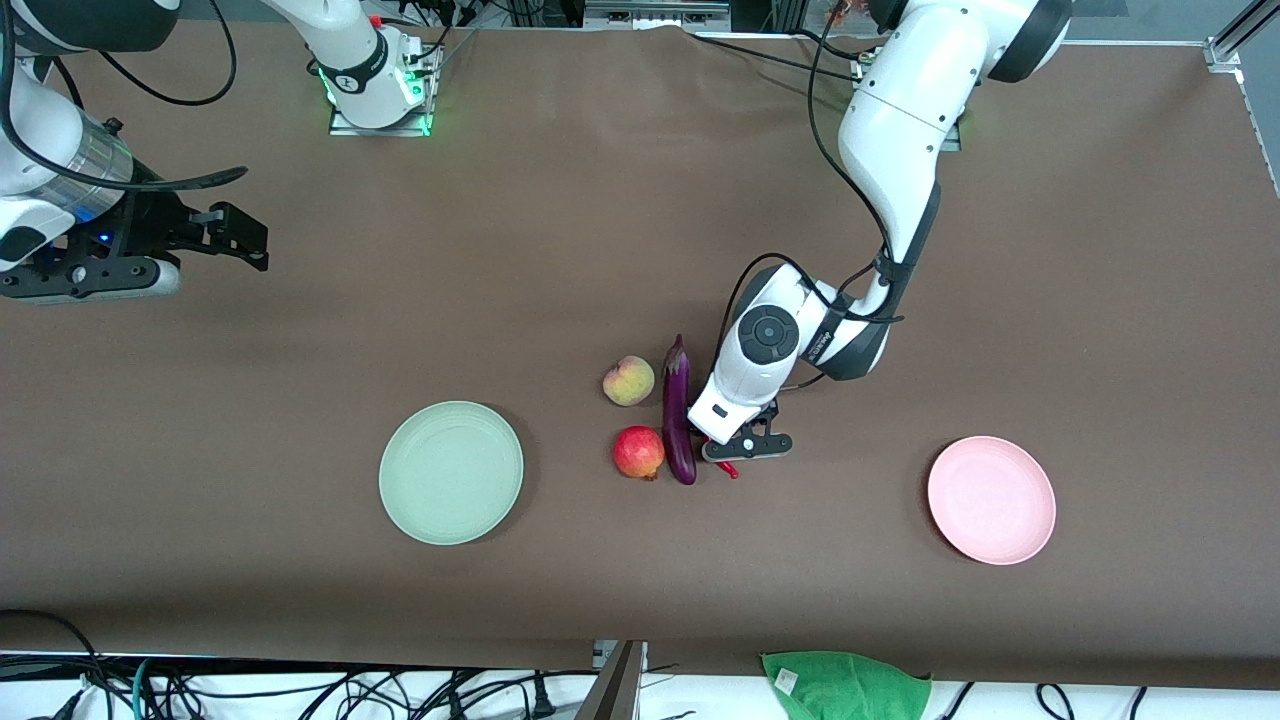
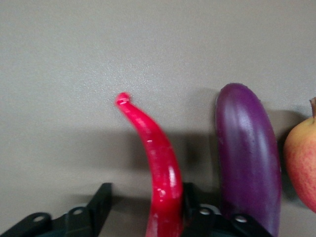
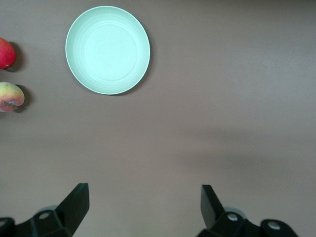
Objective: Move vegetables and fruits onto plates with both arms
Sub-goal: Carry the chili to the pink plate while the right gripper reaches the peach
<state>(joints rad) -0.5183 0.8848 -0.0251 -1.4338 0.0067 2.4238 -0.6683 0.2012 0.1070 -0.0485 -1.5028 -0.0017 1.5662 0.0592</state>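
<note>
Front view: your left gripper sat low over the glossy red chili pepper, eggplant at its nine o'clock. Left wrist view: fingers spread wide, straddling the chili pepper. Right wrist view: right gripper waited, wide.

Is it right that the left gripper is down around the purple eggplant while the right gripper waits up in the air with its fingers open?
Not quite. The left gripper is down around the red chili pepper, not the eggplant, which lies just beside it; the left wrist view shows this. The rest holds: the right gripper waits in the air, fingers open.
</note>
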